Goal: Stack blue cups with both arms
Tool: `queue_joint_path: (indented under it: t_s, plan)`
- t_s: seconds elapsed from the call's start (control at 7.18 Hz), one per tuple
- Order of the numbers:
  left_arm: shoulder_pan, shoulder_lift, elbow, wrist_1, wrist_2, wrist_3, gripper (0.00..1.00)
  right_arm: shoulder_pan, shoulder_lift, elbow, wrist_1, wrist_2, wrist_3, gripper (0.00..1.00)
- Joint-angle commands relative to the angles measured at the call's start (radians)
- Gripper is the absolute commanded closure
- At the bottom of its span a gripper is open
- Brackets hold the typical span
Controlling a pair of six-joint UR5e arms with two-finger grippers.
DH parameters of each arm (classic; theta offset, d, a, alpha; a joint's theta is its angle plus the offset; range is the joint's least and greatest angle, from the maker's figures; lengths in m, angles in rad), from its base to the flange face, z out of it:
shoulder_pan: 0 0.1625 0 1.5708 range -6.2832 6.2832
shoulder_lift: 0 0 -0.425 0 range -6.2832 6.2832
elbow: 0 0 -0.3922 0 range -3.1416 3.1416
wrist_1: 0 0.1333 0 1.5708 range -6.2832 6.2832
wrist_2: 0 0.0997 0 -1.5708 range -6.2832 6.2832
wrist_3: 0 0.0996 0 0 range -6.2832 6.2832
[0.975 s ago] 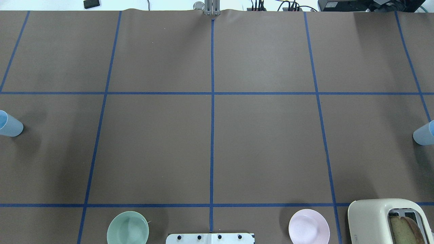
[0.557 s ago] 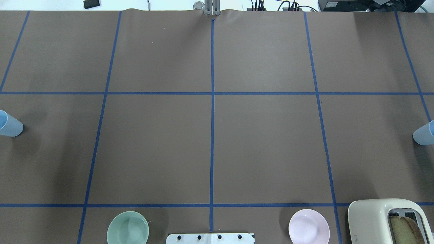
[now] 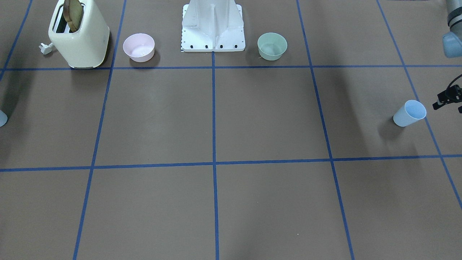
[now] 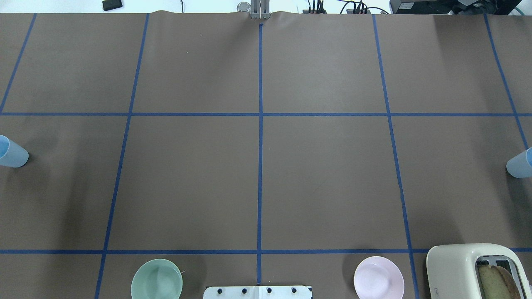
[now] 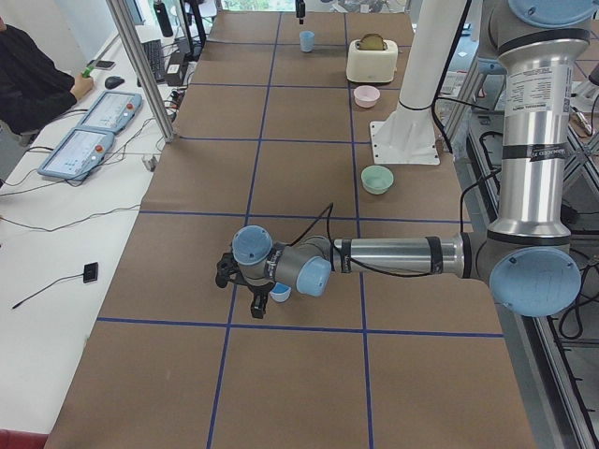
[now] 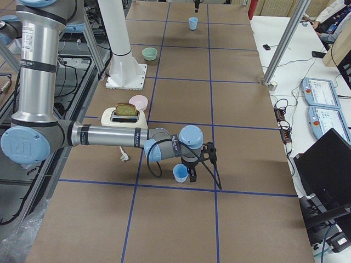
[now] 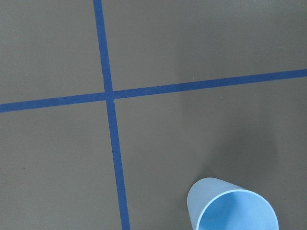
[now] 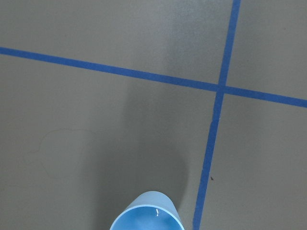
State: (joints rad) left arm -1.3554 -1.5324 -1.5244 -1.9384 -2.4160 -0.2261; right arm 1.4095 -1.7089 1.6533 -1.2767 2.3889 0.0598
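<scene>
Light cups could tip
Left gripper [image 5: 251, 292] near left cup [image 3: 409, 113], right gripper [image 6: 196, 167] near right cup [image 6: 180, 172]; both are wide open; off-centre closing topples them.

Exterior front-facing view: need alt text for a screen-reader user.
A pale-blue cup stands open-end up at the view's right on a brown table with a blue tape grid, part of the left gripper beside it at the edge. Along the top: cream toaster, pink bowl, white base stand, mint-green bowl.
</scene>
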Motion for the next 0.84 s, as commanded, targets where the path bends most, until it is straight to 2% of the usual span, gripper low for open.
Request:
queue_joint_path:
  t_s: [0.0,0.28,0.7]
  plan:
    - [0.031,0.001,0.003,-0.023,0.000,-0.021,0.02,-0.009,-0.004,-0.004,0.019,-0.004,-0.057,0.00]
    - [0.039,0.001,0.004,-0.025,0.000,-0.021,0.04,-0.009,-0.006,-0.009,0.034,0.001,-0.058,0.00]
    - [0.082,0.008,0.022,-0.046,-0.002,-0.018,0.12,-0.010,-0.005,-0.009,0.033,0.006,-0.046,0.00]
